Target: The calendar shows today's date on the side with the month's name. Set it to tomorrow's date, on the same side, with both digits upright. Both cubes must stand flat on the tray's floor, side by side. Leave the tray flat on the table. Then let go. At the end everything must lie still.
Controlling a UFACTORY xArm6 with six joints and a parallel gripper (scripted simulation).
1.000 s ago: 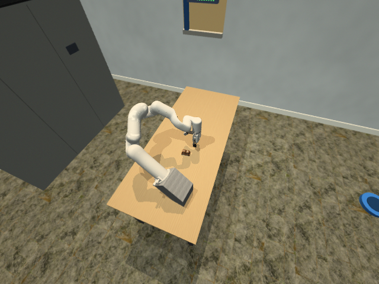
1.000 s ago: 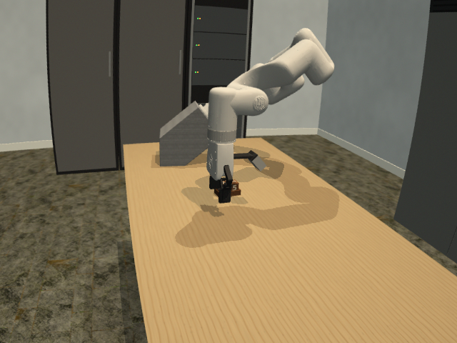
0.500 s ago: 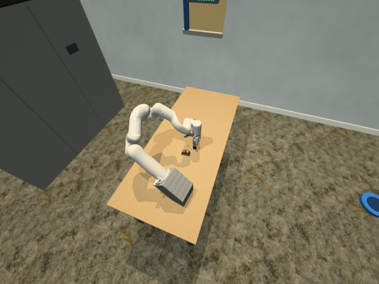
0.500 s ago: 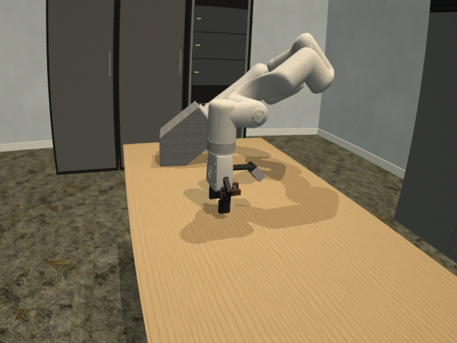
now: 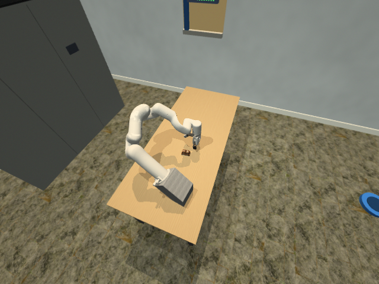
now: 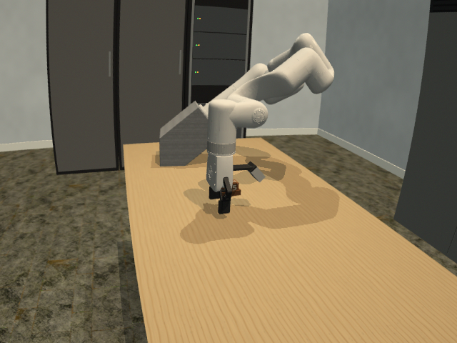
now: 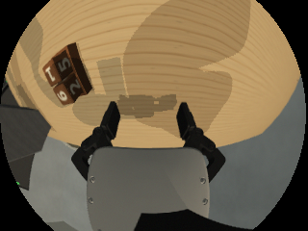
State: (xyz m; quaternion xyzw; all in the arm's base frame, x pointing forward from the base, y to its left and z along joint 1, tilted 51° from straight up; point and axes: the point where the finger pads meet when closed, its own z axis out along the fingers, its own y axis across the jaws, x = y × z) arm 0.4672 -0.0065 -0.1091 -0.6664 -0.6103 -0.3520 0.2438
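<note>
Dark brown cubes [image 7: 65, 77] with white digits, tan wood-grain table [image 5: 211, 106], white arm [image 5: 137, 128], black gripper [image 7: 149, 121]

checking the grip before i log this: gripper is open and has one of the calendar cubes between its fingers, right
Not quite. The gripper is open, but its fingers hold nothing. The wrist view shows only table between them; the cubes sit in their tray off to the side.

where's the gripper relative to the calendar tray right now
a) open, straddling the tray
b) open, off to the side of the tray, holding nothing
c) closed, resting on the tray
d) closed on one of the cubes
b: in the wrist view the gripper stands spread with only table between its fingers, and the calendar tray lies apart to one side.
</note>
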